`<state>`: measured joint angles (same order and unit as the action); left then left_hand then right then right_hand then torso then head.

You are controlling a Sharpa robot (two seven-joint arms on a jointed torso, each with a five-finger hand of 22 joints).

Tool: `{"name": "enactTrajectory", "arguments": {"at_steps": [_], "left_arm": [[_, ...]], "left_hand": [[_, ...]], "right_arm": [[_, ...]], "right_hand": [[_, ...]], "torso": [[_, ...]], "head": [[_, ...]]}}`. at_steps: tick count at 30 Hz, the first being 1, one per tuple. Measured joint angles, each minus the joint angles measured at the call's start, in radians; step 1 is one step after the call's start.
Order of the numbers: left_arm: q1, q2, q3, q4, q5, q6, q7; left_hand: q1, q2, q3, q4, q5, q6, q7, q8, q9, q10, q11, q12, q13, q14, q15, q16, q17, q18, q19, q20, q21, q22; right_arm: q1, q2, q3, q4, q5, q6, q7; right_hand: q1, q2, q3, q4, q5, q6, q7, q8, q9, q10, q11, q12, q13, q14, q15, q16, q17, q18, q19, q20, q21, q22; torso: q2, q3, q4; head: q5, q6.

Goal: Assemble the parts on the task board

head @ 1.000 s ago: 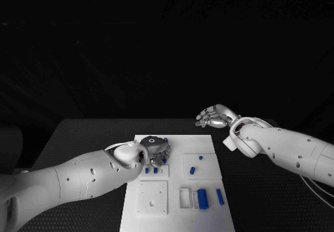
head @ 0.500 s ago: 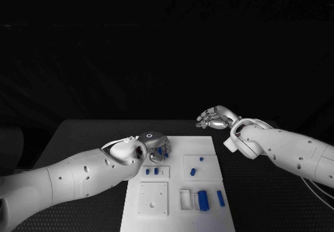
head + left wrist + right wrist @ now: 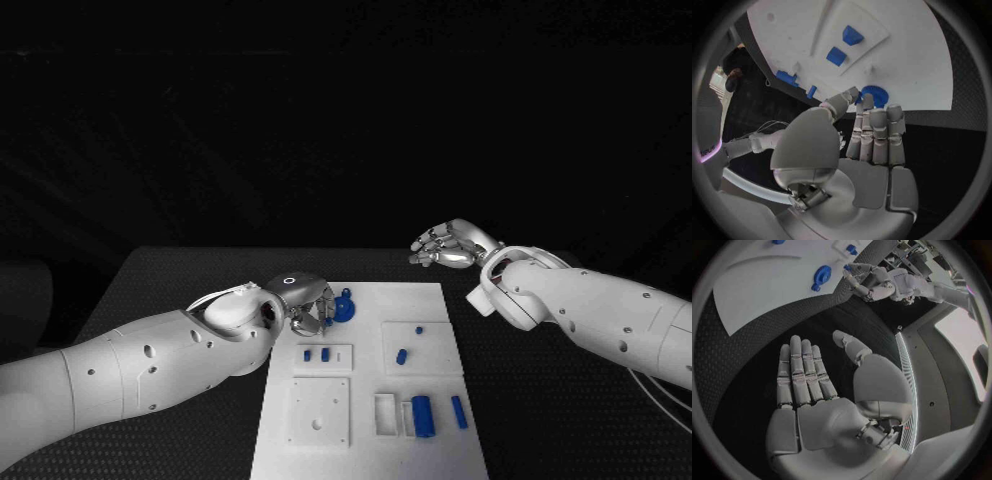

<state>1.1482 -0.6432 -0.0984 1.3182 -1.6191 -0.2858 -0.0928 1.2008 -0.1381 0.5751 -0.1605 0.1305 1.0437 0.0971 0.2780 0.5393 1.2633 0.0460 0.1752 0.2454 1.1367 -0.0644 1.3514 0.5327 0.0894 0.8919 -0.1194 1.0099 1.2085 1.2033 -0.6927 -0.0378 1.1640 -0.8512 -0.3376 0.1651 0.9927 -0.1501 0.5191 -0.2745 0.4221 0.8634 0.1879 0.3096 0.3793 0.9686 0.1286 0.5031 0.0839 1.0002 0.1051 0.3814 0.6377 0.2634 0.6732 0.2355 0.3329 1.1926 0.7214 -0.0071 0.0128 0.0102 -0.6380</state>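
while nearest the body, on the task board [image 3: 440, 440], lie the near parts: a thick blue cylinder [image 3: 420, 414] beside a slimmer blue bar [image 3: 457, 411], next to a white slot block [image 3: 382, 412], with a white square plate [image 3: 317, 409] to their left. further along, two short blue pegs [image 3: 316, 354] standing in a small fixture, and across from them a blue oblong piece [image 3: 401, 354] with a small blue stud [image 3: 418, 329] just beyond. at the board's far left corner, a blue gear [image 3: 340, 307] lying flat, just beside the fingertips [image 3: 869, 101] of the left hand [image 3: 300, 303].

judged to be the carrying step for a small blue piece: left hand thumb and fingers closed on it, tips near the gear's rim, though the piece's shape is hard to tell from the wrist view. likely needed next: carrying the piece to its seat on the board, which cannot be picked out here.

farthest out, over the bare black surface [image 3: 548, 400] past the board's far right corner, the right hand [image 3: 449, 243], flat and spread, holding nothing, well apart from every part. nothing between left hand and gear; only the pegs near, a possible snag on the way.
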Motion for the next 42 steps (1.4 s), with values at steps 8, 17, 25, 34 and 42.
{"name": "enactTrajectory", "arguments": {"at_steps": [8, 17, 25, 34, 42], "left_arm": [[0.0, -0.025, 0.0, 0.005, 0.007, 0.0, -0.002], [0.0, -0.033, -0.001, 0.005, 0.009, 0.007, -0.004], [-0.001, -0.032, -0.001, -0.008, 0.012, 0.017, -0.004], [-0.003, -0.026, -0.004, -0.012, 0.014, 0.026, -0.004], [-0.01, -0.026, -0.012, -0.015, 0.015, 0.034, -0.004]], "left_hand": [[0.003, -0.003, 0.0, 0.0, 0.0, 0.0, 0.0, 0.0, -0.001, 0.0, 0.0, 0.0, 0.0, 0.0, 0.0, 0.0, -0.001, 0.0, 0.0, 0.0, 0.0, 0.0], [0.003, -0.003, 0.003, 0.003, 0.0, 0.003, 0.004, -0.003, -0.003, 0.0, 0.0, 0.0, 0.0, 0.0, 0.0, 0.0, -0.001, 0.0, 0.001, 0.0, 0.0, 0.0], [0.007, -0.007, 0.005, 0.0, 0.0, 0.003, 0.004, -0.004, -0.003, 0.0, 0.0, 0.0, 0.001, 0.0, 0.0, 0.0, -0.002, 0.0, 0.004, 0.0, 0.0, 0.001], [0.007, -0.007, 0.005, 0.0, 0.0, 0.003, 0.004, -0.006, -0.003, 0.0, 0.0, 0.0, 0.001, 0.0, 0.0, 0.0, -0.002, 0.0, 0.004, 0.0, 0.0, 0.001], [0.007, -0.007, 0.005, 0.0, 0.0, 0.003, 0.004, -0.006, -0.003, 0.0, 0.0, 0.0, 0.001, 0.0, 0.0, 0.0, -0.003, 0.0, 0.004, 0.0, 0.0, 0.0]], "right_arm": [[-0.002, -0.001, 0.0, 0.0, 0.0, 0.001, 0.0], [-0.004, -0.001, 0.0, 0.0, 0.0, 0.001, 0.0], [-0.004, 0.0, 0.0, -0.001, 0.0, 0.002, 0.0], [-0.004, 0.001, 0.0, -0.001, 0.0, 0.002, 0.0], [-0.004, 0.001, 0.0, -0.001, 0.0, 0.002, 0.0]], "right_hand": [[0.0, 0.0, 0.0, 0.0, 0.0, 0.0, 0.0, 0.0, 0.0, 0.0, 0.0, 0.0, 0.0, 0.0, 0.0, 0.0, 0.0, 0.0, 0.0, 0.0, -0.004, 0.001], [0.0, 0.0, 0.0, 0.0, 0.0, 0.0, 0.0, 0.0, -0.001, 0.0, 0.0, 0.0, -0.001, 0.0, 0.0, 0.0, 0.0, 0.0, 0.0, 0.0, -0.004, 0.001], [0.0, 0.0, 0.0, 0.0, 0.0, 0.0, 0.0, 0.0, -0.001, 0.0, 0.0, 0.0, -0.001, 0.0, 0.0, 0.0, 0.001, 0.0, 0.0, 0.0, -0.004, 0.001], [0.0, 0.0, 0.0, 0.0, 0.0, 0.001, -0.001, 0.0, -0.001, 0.0, 0.0, 0.004, -0.001, 0.0, 0.0, 0.0, 0.001, 0.0, 0.0, 0.0, -0.004, 0.002], [0.0, 0.0, 0.0, 0.0, 0.0, 0.001, -0.001, 0.0, -0.001, 0.0, 0.0, 0.004, -0.002, 0.0, 0.0, 0.0, 0.0, 0.0, 0.0, 0.0, -0.004, 0.002]], "torso": [[0.001, -0.0006, 0.0002], [0.001, -0.0008, -0.0009], [0.001, 0.0005, -0.0014], [0.001, 0.0006, -0.0019], [0.001, 0.0011, -0.0019]], "head": [[0.002, -0.002], [0.005, -0.005], [0.006, -0.009], [0.007, -0.013], [0.007, -0.015]]}}
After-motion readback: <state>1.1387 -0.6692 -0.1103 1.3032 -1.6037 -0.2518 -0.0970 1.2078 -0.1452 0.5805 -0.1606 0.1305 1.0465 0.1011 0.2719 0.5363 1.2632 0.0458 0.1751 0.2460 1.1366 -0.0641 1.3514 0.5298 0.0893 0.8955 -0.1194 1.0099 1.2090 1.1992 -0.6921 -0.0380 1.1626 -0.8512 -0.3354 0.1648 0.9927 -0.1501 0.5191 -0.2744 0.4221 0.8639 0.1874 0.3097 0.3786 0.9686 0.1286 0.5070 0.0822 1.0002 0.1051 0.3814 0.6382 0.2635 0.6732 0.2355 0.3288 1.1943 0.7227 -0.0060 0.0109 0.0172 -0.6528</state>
